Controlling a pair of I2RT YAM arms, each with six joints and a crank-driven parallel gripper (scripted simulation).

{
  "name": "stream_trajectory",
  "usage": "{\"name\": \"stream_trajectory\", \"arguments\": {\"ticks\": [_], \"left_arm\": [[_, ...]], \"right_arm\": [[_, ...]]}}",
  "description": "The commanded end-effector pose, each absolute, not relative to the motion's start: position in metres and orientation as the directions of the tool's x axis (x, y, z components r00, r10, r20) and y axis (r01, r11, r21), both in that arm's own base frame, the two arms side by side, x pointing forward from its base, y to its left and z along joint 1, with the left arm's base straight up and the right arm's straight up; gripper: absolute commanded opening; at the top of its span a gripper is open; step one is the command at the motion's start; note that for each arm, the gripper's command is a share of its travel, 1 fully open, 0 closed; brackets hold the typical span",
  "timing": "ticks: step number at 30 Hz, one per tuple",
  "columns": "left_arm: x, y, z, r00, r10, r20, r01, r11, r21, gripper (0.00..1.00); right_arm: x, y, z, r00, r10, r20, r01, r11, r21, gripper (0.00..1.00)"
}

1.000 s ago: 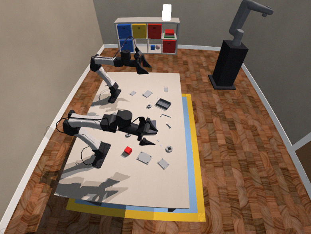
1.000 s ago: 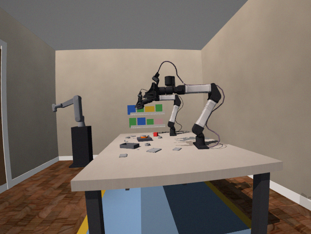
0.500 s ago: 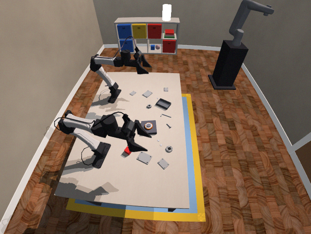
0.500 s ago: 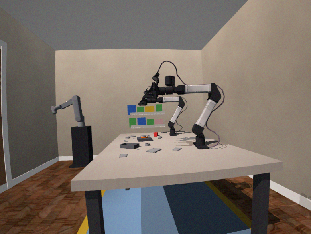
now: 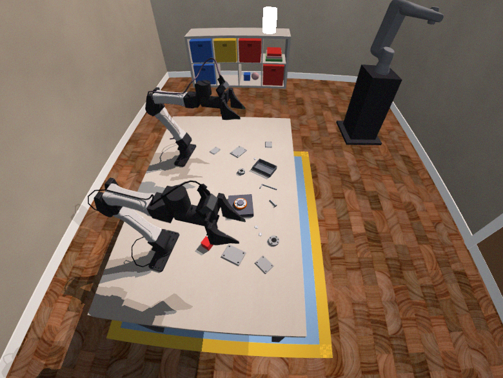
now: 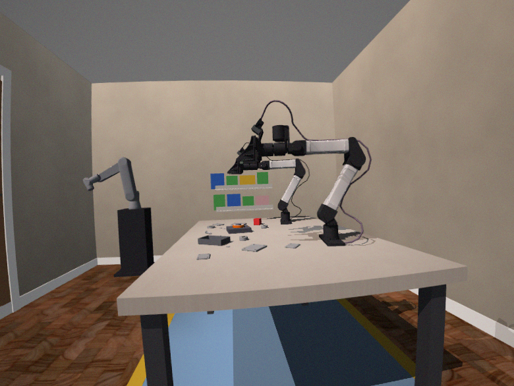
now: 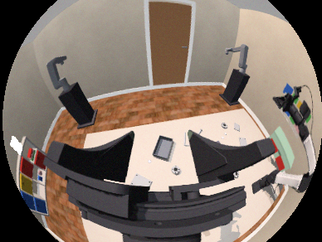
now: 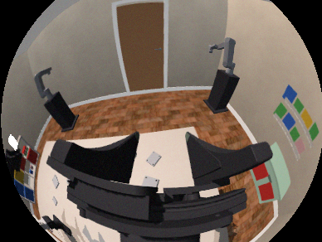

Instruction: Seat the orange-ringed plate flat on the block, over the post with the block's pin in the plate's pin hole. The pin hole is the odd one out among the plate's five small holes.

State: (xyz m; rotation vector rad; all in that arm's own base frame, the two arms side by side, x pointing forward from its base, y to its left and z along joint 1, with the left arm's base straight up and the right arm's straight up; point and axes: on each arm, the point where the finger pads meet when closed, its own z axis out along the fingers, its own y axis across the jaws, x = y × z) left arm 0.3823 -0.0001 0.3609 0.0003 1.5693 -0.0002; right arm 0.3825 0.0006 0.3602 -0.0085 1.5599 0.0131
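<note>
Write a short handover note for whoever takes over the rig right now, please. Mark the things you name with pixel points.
Left gripper (image 5: 242, 113) (image 7: 162, 133): open, empty, raised at the far end of the table.
Right gripper (image 5: 241, 231) (image 8: 162, 134): open, empty, raised above the table.
Orange-ringed plate (image 5: 240, 198) (image 6: 238, 226): on the dark block (image 5: 249, 212) (image 6: 239, 230), around the post (image 5: 240, 202).
Done: plate appears to be over the post; both grippers are off it.
Left: check the pin hole and flatness; neither can be told from here.

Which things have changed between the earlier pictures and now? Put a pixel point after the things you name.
The right gripper (image 5: 240, 231) (image 8: 162, 133) has drawn back toward its own base, off the block (image 5: 248, 211) (image 6: 238, 230), and holds nothing. The left gripper (image 5: 242, 113) (image 7: 161, 132), the orange-ringed plate (image 5: 235, 206) (image 6: 238, 226) and the red cube (image 5: 206, 243) (image 6: 257, 221) look unmoved.
</note>
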Motion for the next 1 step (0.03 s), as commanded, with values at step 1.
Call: {"name": "stream_trajectory", "arguments": {"ticks": [1], "left_arm": [[0.3858,0.0009,0.3543,-0.018,-0.005,-1.0,-0.009,1.0,-0.005,1.0]], "right_arm": [[0.3782,0.0045,0.3793,0.061,0.012,-0.998,-0.029,1.0,0.01,0.86]]}}
